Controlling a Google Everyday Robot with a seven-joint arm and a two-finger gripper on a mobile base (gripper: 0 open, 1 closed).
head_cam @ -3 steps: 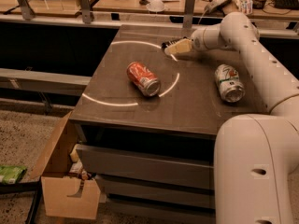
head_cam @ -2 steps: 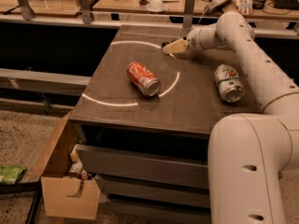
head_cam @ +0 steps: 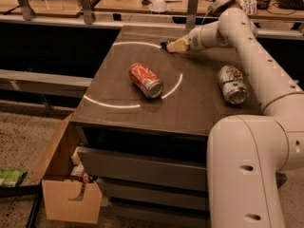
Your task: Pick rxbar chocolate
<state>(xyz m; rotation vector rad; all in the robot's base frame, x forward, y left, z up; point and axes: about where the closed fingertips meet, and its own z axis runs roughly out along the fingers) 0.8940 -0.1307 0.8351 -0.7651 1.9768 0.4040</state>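
Observation:
My gripper (head_cam: 174, 45) is low over the far side of the dark table (head_cam: 199, 103), just inside the back of the white circle marked on it. A small dark flat thing (head_cam: 164, 44) shows right at the gripper's tip; it looks like the rxbar chocolate and is mostly hidden by the gripper. A red soda can (head_cam: 145, 80) lies on its side in the middle of the circle, in front of and left of the gripper. A white-and-green soda can (head_cam: 232, 84) lies on its side at the right, under my arm.
My white arm (head_cam: 256, 56) arches over the table's right side from my base (head_cam: 247, 175) at the front right. Drawers sit under the table. An open cardboard box (head_cam: 66, 194) stands on the floor at the left. A cluttered bench runs behind the table.
My gripper has moved a little to the left and farther back along the table, toward the small dark thing. The two cans have not moved.

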